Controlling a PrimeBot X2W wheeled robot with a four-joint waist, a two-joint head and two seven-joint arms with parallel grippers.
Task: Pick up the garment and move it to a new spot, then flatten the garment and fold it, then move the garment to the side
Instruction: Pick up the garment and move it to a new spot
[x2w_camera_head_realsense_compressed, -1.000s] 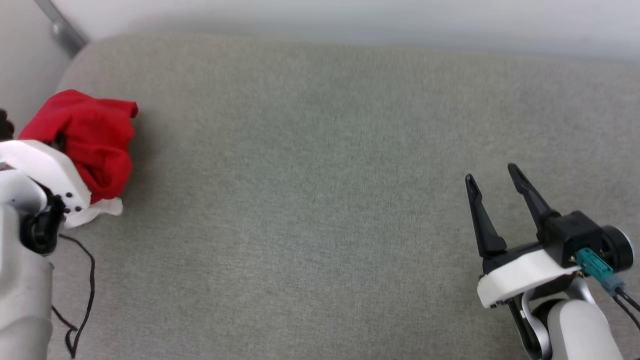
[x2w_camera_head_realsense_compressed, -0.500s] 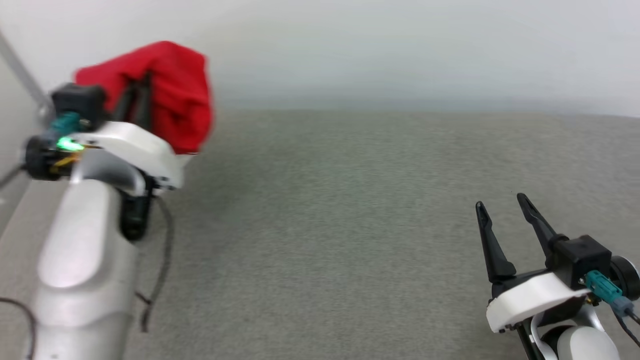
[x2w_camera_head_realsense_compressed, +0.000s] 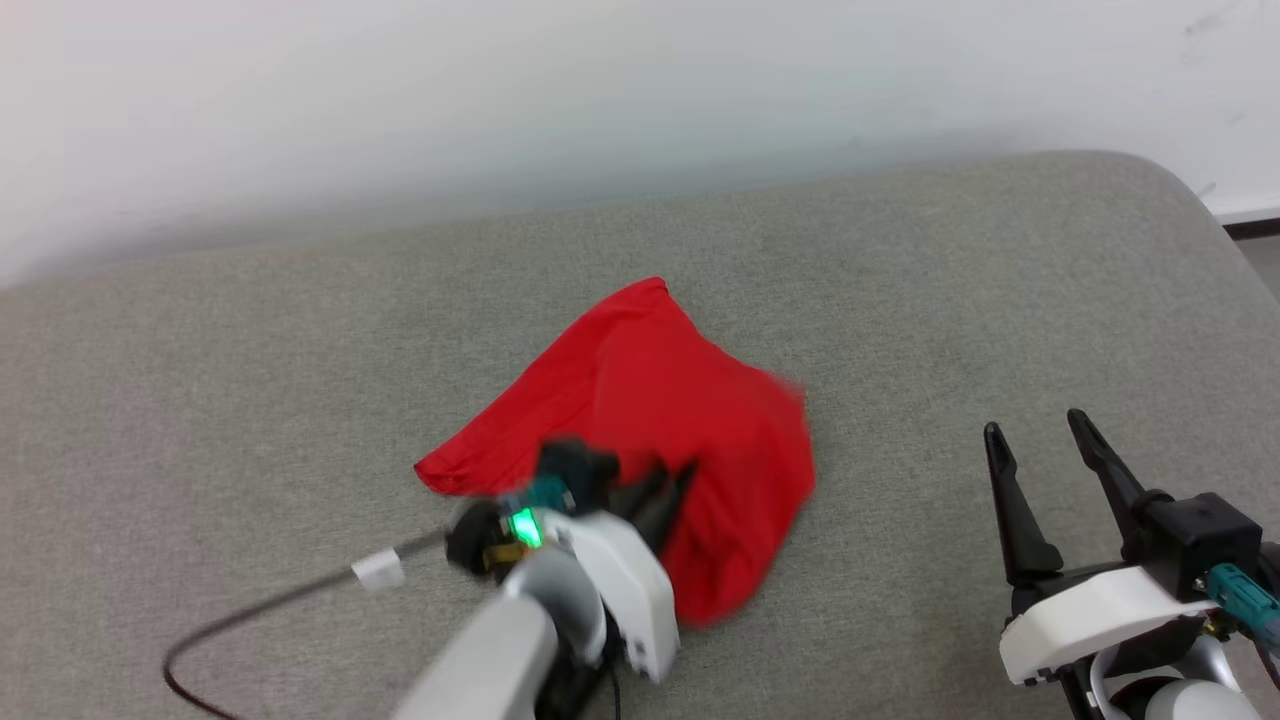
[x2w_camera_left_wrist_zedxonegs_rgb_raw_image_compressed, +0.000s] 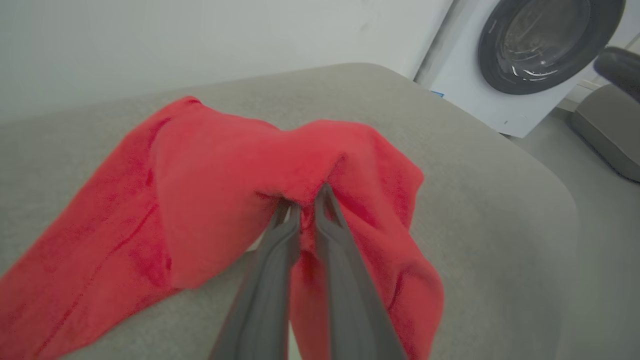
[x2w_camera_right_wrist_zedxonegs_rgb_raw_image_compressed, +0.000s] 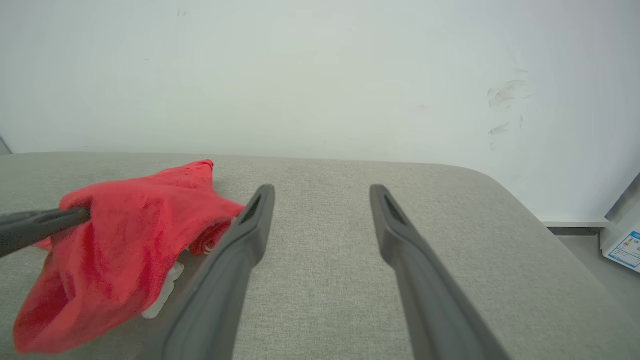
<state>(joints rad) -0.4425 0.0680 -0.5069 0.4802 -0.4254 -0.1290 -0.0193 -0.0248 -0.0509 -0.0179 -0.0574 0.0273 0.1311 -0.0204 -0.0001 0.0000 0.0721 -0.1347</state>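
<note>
1. At the far left of the head view, a thin black cable with a small white tag (x2w_camera_head_realsense_compressed: 378, 569) trails across the grey woven upholstered surface (x2w_camera_head_realsense_compressed: 200, 380).
2. The left gripper (x2w_camera_head_realsense_compressed: 668, 485), two long dark fingers on a white wrist with a green light, is near the middle of the surface. Seen from the left wrist, its jaws are pressed nearly together on a bunched fold of cloth.
3. The cloth is the garment (x2w_camera_head_realsense_compressed: 680, 400), a crumpled red fabric shirt. It lies in the middle of the surface, pinched at its near edge, and one corner stretches toward the white wall (x2w_camera_head_realsense_compressed: 600, 90).
4. In the right wrist view the garment (x2w_camera_right_wrist_zedxonegs_rgb_raw_image_compressed: 125, 225) hangs in a loose heap from the fingers, and a small white piece shows beneath the red.
5. The right gripper (x2w_camera_head_realsense_compressed: 1035, 423) hovers low on the right, well apart from the garment. Its jaws are spread wide and hold nothing.
6. A white front-loading washing machine with a dark round door (x2w_camera_left_wrist_zedxonegs_rgb_raw_image_compressed: 525, 55) stands beyond the rounded end of the surface in the left wrist view.
</note>
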